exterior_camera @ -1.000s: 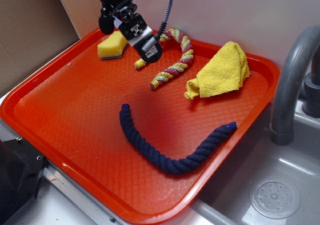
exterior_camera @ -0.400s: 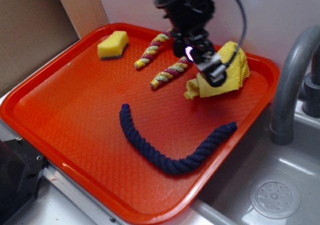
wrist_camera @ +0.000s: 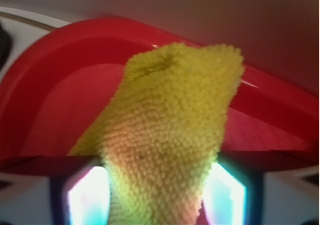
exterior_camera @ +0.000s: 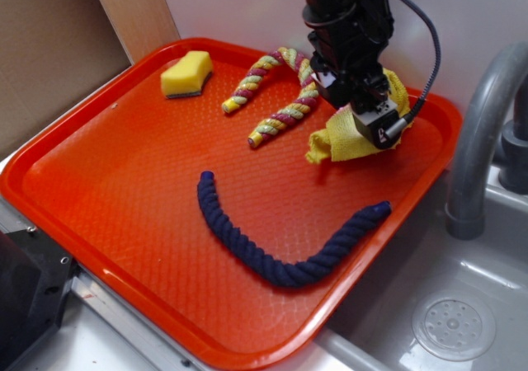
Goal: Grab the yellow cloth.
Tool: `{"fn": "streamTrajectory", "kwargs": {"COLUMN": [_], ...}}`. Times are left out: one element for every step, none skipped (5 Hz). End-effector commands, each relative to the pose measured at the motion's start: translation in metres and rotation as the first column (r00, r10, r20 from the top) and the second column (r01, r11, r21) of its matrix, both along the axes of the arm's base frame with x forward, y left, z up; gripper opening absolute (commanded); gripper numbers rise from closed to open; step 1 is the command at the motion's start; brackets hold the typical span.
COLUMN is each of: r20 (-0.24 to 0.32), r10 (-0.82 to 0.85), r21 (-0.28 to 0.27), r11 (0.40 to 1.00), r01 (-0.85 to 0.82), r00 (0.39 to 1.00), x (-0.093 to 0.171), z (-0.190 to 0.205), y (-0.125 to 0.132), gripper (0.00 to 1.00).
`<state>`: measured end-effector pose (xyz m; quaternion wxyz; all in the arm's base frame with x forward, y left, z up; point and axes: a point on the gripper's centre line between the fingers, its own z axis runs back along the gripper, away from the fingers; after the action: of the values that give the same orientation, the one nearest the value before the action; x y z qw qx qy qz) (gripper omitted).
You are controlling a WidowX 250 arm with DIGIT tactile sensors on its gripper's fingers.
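Gripper: the gripper [exterior_camera: 373,122] is down on the yellow cloth [exterior_camera: 342,136]; in the wrist view the cloth [wrist_camera: 175,135] runs up between the two fingers, which stand on either side of it, though whether they press it cannot be told.
Yellow cloth: bunched at the far right corner of the red tray [exterior_camera: 124,173], partly hidden under the arm.
Tray contents: a yellow sponge [exterior_camera: 186,74] at the far left corner, a yellow-and-red striped rope [exterior_camera: 276,91] just left of the cloth, a dark blue rope [exterior_camera: 280,251] curved across the near half.
Beside tray: a grey sink [exterior_camera: 454,305] with a faucet [exterior_camera: 483,132].
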<state>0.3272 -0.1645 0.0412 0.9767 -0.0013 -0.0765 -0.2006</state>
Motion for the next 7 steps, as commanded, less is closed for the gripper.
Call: {"fn": "streamTrajectory", "kwargs": {"r20": [0.026,0.003,-0.011,-0.041,-0.094,-0.078,-0.017], "r10": [0.028,0.039,0.080,0.152,0.234,0.388,0.461], "r21": [0.041,0.049,0.037,0.021,-0.037,-0.029,-0.075], "r11": [0.999,0.998,0.996,0.988,0.971,0.920,0.884], "r01": [-0.029,-0.039,-0.079,-0.151,-0.238,-0.391,-0.461], "r00": [0.999,0.999,0.997,0.988,0.968,0.918,0.887], "x": [0.010,0.009,0.002,-0.023,-0.068,-0.096,-0.117], "z": [0.006,0.003,0.019,0.060,0.109,0.158,0.189], "y": [-0.023,-0.021,-0.009,0.023,0.067,0.096,0.129], "gripper": [0.00,0.00,0.00,0.00,0.00,0.00,0.00]}}
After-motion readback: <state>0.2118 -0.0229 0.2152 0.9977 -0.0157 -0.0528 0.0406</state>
